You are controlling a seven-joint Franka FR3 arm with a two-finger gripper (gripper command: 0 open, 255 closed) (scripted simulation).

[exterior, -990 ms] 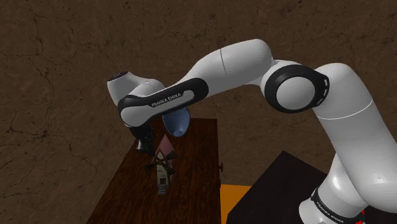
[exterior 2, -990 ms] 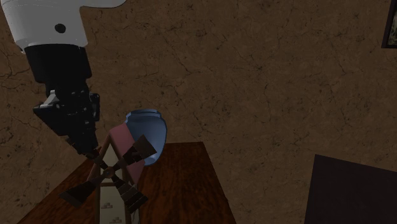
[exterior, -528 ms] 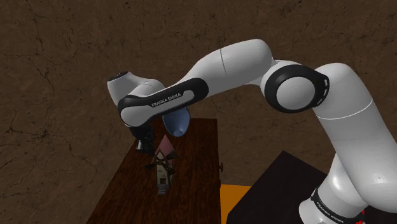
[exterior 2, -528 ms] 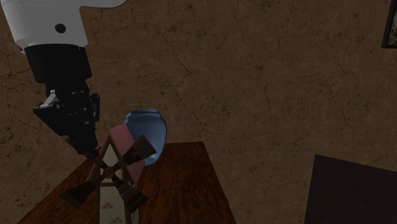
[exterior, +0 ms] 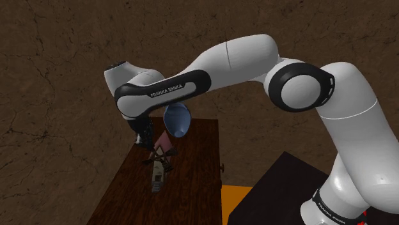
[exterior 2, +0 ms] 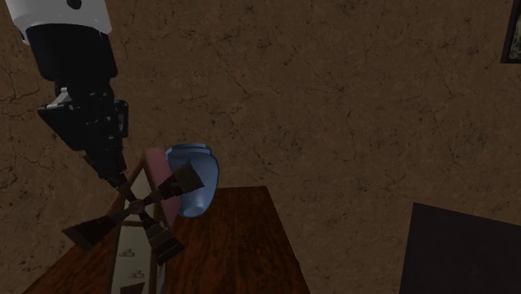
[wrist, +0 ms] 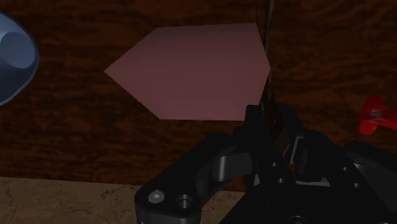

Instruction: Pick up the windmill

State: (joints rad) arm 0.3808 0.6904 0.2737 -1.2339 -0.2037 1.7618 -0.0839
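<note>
One windmill (exterior 2: pixel 134 250). One blue vase (exterior 2: pixel 197 174). One table (exterior 2: pixel 242 250). One arm (exterior: pixel 236 57), with one gripper (exterior: pixel 151 146). One stand (exterior: pixel 281 184). One small red thing (wrist: pixel 372 114). One frame (exterior 2: pixel 511 33) on the wall.

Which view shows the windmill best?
The second exterior view: the windmill shows its crossed blades, pink roof and pale body. The shoulder view shows it small and far off; the wrist view, its pink roof.
</note>
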